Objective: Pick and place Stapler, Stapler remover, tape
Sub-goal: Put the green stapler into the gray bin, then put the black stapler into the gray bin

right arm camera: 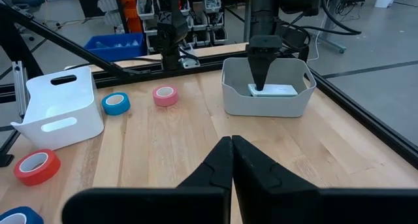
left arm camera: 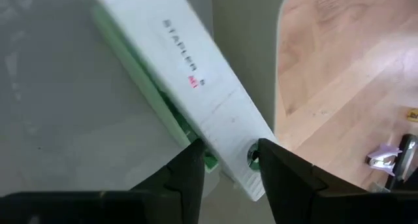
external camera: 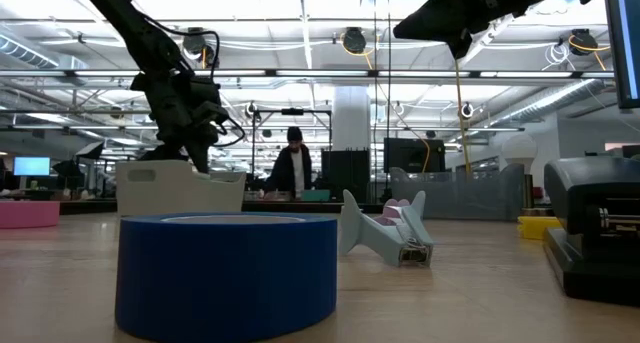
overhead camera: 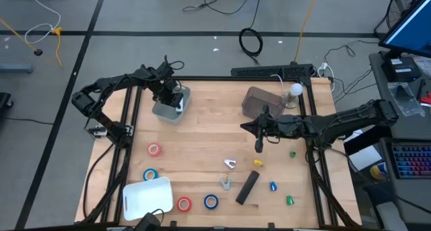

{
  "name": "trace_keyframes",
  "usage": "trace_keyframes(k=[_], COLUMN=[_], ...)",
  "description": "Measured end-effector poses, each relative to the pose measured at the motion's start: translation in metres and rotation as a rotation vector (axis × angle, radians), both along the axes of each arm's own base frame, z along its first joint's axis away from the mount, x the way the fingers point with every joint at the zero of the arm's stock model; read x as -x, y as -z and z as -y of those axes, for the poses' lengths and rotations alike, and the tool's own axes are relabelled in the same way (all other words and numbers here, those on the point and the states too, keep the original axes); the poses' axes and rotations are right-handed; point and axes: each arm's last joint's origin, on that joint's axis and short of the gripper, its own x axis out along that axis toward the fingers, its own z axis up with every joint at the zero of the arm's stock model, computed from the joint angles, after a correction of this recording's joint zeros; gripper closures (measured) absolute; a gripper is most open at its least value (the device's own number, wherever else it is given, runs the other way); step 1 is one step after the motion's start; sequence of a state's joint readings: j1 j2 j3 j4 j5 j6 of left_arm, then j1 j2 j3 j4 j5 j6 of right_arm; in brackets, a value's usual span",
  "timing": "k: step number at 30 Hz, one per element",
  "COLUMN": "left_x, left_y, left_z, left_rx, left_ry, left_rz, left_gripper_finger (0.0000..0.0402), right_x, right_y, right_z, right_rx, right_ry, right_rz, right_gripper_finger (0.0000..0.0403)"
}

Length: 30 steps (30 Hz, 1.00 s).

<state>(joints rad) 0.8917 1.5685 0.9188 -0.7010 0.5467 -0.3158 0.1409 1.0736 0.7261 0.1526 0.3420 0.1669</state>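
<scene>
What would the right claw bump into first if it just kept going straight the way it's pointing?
Probably the grey bin, roughly straight ahead of the right gripper across bare table; it may pass just beside it.

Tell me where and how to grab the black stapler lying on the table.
Grip the black stapler across its narrow width near mid-length, coming straight down from above. It lies flat and diagonal on the wood, long sides clear, so turn the tool crosswise to its length.

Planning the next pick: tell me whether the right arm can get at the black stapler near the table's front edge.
Probably yes. The right end effector hangs shut above bare wood, and the black stapler lies just in front of it, uncovered, with only small items beside it.
</scene>
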Motion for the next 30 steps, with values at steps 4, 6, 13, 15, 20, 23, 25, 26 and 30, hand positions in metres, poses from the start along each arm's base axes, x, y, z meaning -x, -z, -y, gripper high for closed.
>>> trace_keyframes(k=[4, 6, 13, 15, 20, 23, 25, 26, 30], left_x=[0.0, -0.001, -0.001, -0.001, -0.001, -0.001, 0.0, 0.001, 0.003], left_y=[0.0, 0.0, 0.001, 0.001, 0.001, 0.0, -0.006, -0.011, -0.043], left_z=[-0.001, -0.001, -0.003, -0.003, -0.003, -0.003, -0.004, -0.005, -0.001], left_rx=[-0.011, -0.024, -0.061, -0.064, -0.065, -0.05, -0.023, -0.024, -0.086], left_ry=[0.005, 0.009, 0.002, 0.002, 0.005, -0.003, -0.006, -0.005, -0.006], left_rz=[0.004, 0.009, -0.024, -0.026, -0.026, -0.016, 0.021, 0.046, 0.124], left_gripper_finger=[0.0315, 0.034, 0.0397, 0.0391, 0.0386, 0.0385, 0.0385, 0.0386, 0.0398], right_x=[0.0, 0.0, 0.0, 0.0, 0.0, 0.0, 0.0, 0.0, 0.0], right_y=[0.0, 0.0, 0.0, 0.0, 0.0, 0.0, 0.0, 0.0, 0.0], right_z=[0.0, 0.0, 0.0, 0.0, 0.0, 0.0, 0.0, 0.0, 0.0], right_rx=[0.0, 0.0, 0.0, 0.0, 0.0, 0.0, 0.0, -0.001, -0.003], right_ry=[0.0, 0.0, 0.0, 0.0, 0.0, 0.001, 0.001, 0.001, 0.001], right_rz=[0.0, 0.0, 0.0, 0.0, 0.0, 0.0, 0.0, 0.0, 0.0], right_gripper_finger=[0.0403, 0.0403, 0.0403, 0.0403, 0.0403, 0.0403, 0.0403, 0.0403, 0.0403])
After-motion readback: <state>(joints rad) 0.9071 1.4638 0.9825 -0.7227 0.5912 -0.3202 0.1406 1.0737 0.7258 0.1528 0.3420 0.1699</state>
